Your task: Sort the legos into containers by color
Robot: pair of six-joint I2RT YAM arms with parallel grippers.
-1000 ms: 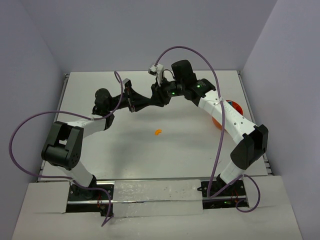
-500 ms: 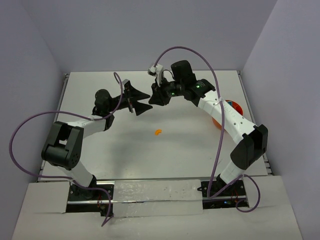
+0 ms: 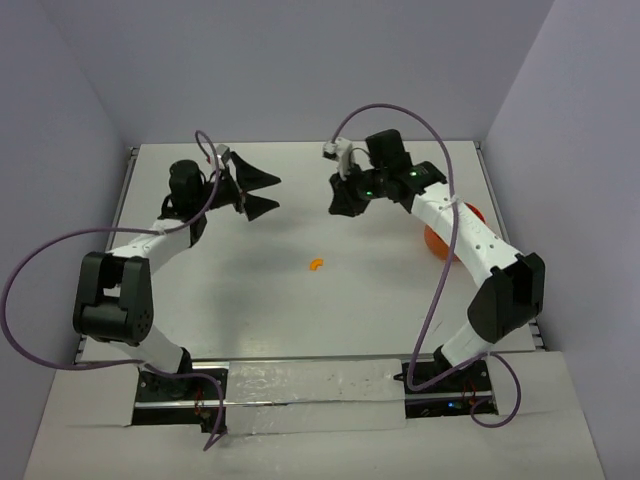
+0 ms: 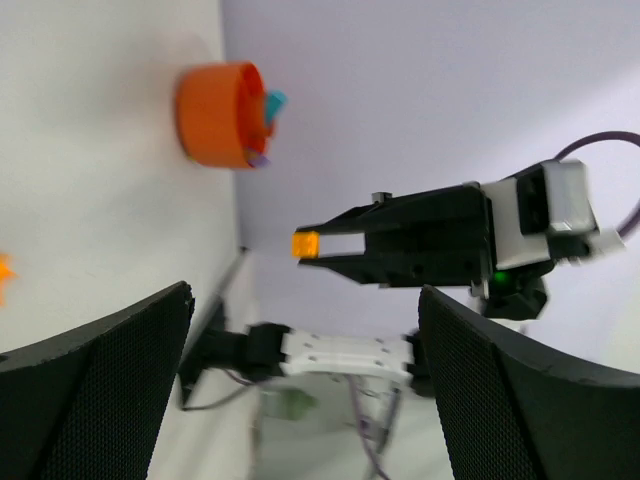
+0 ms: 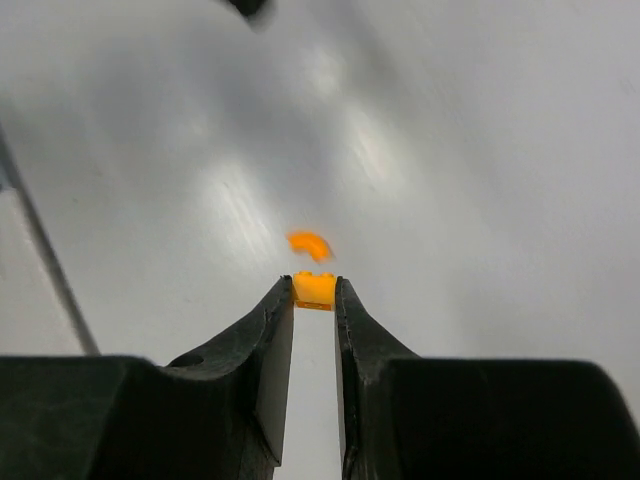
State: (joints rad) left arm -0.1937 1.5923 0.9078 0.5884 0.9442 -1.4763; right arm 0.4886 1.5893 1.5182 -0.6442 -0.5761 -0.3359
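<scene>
My right gripper [image 3: 337, 207] hangs above the table's far middle, shut on a small orange brick [image 5: 314, 289] pinched between its fingertips. My left gripper [image 3: 264, 191] is wide open and holds nothing; it faces the right gripper across a gap. Through its fingers [image 4: 100, 380] I see the right gripper's tips holding the orange brick [image 4: 305, 245]. A curved orange lego [image 3: 316, 265] lies on the table in the middle, also seen as the curved orange lego [image 5: 310, 244] just beyond the held brick. The orange bowl [image 4: 215, 115] at the right holds a teal piece [image 4: 274, 101] and a purple piece [image 4: 259, 160].
The right forearm partly covers the orange bowl [image 3: 443, 243] in the top view. Grey walls close in the table at the back and both sides. Purple cables loop above both arms.
</scene>
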